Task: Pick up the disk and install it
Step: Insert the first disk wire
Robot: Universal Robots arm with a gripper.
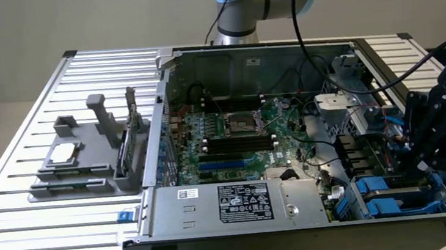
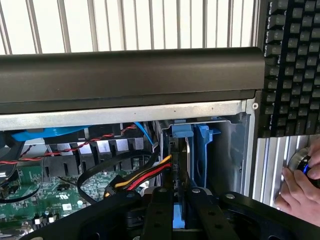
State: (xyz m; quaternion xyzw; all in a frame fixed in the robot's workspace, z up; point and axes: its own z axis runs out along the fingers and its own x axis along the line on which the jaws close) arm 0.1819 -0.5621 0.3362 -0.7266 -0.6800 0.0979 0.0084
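Disk [image 2: 181, 170] upright in bay, between hand [image 2: 179, 210] fingers.

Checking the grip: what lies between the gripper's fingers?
In the wrist view, the disk, edge-on in its blue carrier, sits between the fingers of the gripper, standing in the blue drive bay.

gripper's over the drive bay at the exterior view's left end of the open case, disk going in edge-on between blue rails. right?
Wrong end. The gripper is at the exterior view's right end of the open case, as that view shows. The rest holds: in the wrist view the disk goes edge-on between the blue rails.
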